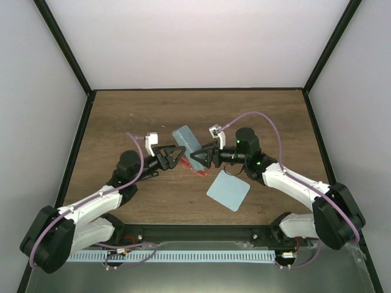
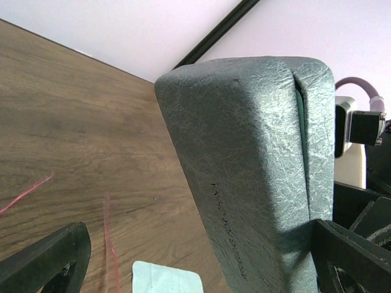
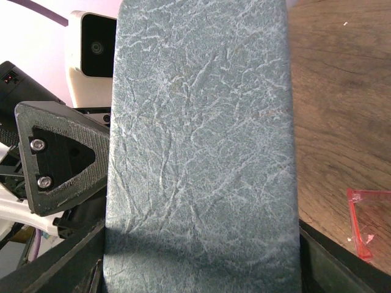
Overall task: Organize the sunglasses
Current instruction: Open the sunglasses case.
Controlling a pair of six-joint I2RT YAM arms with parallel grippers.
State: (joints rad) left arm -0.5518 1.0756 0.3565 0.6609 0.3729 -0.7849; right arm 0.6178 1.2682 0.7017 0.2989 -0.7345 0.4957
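From above, my left pincer point(image 1: 177, 154) and my right pincer point(image 1: 198, 160) meet tip to tip over the table point(image 1: 122, 122), with the grey-blue case point(image 1: 186, 140) between them. That view is too small to show how either set of jaws stands.

My right wrist camera does show it. The case fills the whole gap between my right fingers and touches both, so my right pincer is clamped on it. This view shows a red lens of the sunglasses point(image 3: 369, 223), lying flat on the wood just to the right of that pincer, clear of it.

My left wrist camera shows my left pincer spread wide and holding nothing. The case stands upright against its right finger, with the lid seam facing me. The left finger is well apart from it. Here I see the thin reddish arms of the sunglasses on the table, ahead of that left finger. The light blue cloth point(image 2: 165, 278) lies between my left fingers, below the case.

I count one case, one cloth, one pair of sunglasses and two pincers.
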